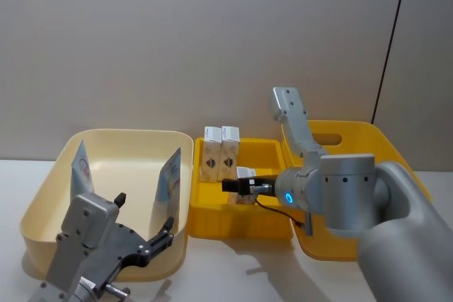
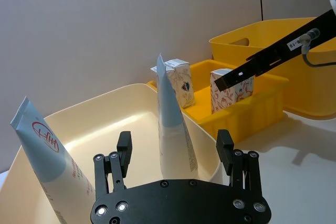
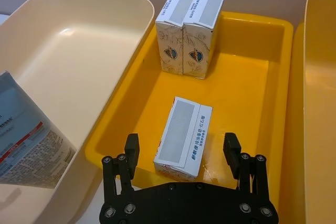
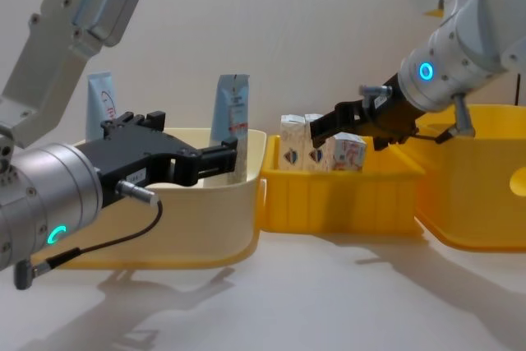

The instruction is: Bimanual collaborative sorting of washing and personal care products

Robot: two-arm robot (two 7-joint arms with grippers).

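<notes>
carton [image 3: 185,129] standing upright near wide right hand [image 3: 181,141], left hand [image 2: 174,138] wide near tube [image 2: 169,103]

Head, chest, wrists; shared yellow tub [image 1: 233,221]

Tubes [image 1: 170,175] in left tub [image 1: 127,133], cartons [image 1: 221,151] in middle tub [image 1: 233,222].

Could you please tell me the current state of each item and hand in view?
Left hand: open, empty, by the cream tub's near rim.
Right hand: open, at the near carton, not closed on it.
Left tube: standing in the cream tub, crimped end up.
Right tube: likewise standing, crimped end up.
Far cartons: upright, side by side in the small yellow tub.
Near carton: upright in the same tub.
</notes>
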